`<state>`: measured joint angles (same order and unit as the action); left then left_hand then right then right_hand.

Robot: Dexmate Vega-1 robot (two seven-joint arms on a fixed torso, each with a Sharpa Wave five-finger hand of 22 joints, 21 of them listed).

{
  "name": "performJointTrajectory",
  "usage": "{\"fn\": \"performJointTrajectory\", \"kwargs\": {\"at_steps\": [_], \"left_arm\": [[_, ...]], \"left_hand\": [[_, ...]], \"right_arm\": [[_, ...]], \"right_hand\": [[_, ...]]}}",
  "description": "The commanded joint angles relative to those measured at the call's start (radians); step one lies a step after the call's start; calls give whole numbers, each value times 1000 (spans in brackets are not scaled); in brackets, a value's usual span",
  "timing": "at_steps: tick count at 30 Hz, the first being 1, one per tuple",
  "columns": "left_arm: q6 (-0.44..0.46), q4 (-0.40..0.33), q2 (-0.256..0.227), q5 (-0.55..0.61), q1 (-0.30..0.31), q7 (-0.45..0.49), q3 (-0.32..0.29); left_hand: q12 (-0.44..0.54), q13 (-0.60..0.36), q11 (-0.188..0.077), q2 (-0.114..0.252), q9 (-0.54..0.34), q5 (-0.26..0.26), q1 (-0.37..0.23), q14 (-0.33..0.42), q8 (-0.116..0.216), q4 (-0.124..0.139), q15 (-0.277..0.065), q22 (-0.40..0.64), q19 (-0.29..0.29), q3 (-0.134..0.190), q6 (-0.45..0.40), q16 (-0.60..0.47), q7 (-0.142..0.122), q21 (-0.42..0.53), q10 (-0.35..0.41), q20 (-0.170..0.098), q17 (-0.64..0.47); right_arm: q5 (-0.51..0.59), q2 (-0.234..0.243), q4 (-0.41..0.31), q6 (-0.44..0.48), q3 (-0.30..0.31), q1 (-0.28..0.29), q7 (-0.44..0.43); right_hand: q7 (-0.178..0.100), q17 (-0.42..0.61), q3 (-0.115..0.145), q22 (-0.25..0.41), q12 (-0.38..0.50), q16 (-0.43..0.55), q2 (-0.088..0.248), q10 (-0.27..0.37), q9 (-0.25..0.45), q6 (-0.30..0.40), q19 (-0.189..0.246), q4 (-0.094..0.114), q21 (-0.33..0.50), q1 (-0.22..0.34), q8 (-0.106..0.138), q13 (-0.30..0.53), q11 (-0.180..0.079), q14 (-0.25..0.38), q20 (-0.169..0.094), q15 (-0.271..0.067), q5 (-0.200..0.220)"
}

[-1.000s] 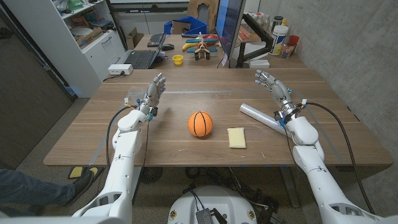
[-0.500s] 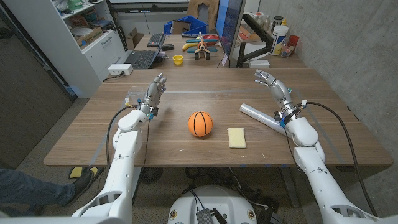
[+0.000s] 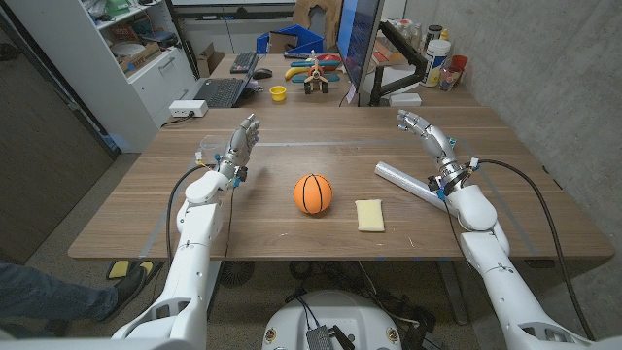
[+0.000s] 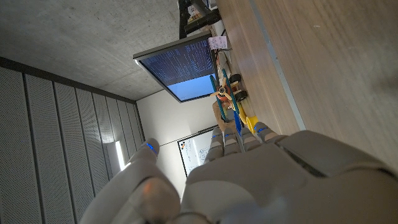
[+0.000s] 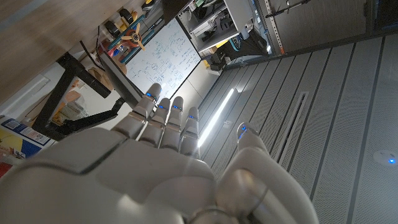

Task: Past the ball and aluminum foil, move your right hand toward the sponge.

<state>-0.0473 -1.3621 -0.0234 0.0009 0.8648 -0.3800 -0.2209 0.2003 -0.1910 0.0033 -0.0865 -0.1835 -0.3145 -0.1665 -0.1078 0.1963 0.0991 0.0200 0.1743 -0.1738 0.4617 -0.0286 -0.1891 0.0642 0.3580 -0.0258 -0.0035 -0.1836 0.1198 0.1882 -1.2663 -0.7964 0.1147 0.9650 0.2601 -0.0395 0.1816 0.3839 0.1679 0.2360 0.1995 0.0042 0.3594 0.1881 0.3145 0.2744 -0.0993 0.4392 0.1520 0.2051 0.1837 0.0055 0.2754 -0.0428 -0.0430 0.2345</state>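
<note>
Wide wooden counter (image 3: 243, 209) spread across the head view, plank grain running left to right, and behind its far edge a cluttered room: white shelving (image 3: 136, 49) on the left, a laptop (image 3: 219, 92) and a keyboard, a dark monitor (image 3: 358, 39) on an arm, bottles by the concrete wall on the right.

Right hand (image 3: 425, 130) is raised above the counter's right side, nothing in it, fingers spread and reaching away from the robot. Left hand (image 3: 240, 141) mirrors it on the left, also released and holding nothing, fingers apart.

Orange ball (image 3: 313, 193) sits mid-counter. Aluminum foil (image 3: 411, 184), a silver roll, lies on the counter near the right forearm, long axis slanting from far-left to near-right, its far end pointing toward the counter's middle. Sponge (image 3: 368, 215), pale yellow, lies flat just right of the ball and on the robot's side of the foil, long axis running toward and away from the robot, apart from both.
</note>
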Motion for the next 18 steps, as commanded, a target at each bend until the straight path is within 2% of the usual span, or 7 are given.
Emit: {"fn": "performJointTrajectory", "kwargs": {"at_steps": [1,13,18], "left_arm": [[1,8,-1,3,-7,1,4],[4,14,-1,10,-15,1,11],[6,21,-1,13,-21,1,14]], "left_hand": [[7,-3,-4,8,-5,-5,-2,-2,4,1,-4,4,-39,-4,-8,-2,5,-6,-2,8,-2],[7,-3,-4,9,-5,-5,-2,-2,4,1,-4,4,-38,-6,-9,-2,4,-9,-2,8,-2],[7,-3,-5,9,-5,-5,-2,-3,4,2,-4,4,-38,-7,-9,-2,4,-12,-2,8,-2]], "right_arm": [[42,2,6,-57,3,5,-42],[173,12,-6,-97,12,15,-122],[180,16,-5,-102,7,17,-130]], "right_hand": [[-4,1,0,3,5,1,2,10,4,14,12,-5,-7,6,6,3,-7,15,-12,-9,5],[-11,1,-1,3,8,3,-2,22,4,24,23,-7,-12,6,7,3,-20,28,-16,-17,9],[-13,1,-2,3,8,2,-3,25,4,24,25,-7,-15,5,6,3,-20,30,-18,-19,11]]}}
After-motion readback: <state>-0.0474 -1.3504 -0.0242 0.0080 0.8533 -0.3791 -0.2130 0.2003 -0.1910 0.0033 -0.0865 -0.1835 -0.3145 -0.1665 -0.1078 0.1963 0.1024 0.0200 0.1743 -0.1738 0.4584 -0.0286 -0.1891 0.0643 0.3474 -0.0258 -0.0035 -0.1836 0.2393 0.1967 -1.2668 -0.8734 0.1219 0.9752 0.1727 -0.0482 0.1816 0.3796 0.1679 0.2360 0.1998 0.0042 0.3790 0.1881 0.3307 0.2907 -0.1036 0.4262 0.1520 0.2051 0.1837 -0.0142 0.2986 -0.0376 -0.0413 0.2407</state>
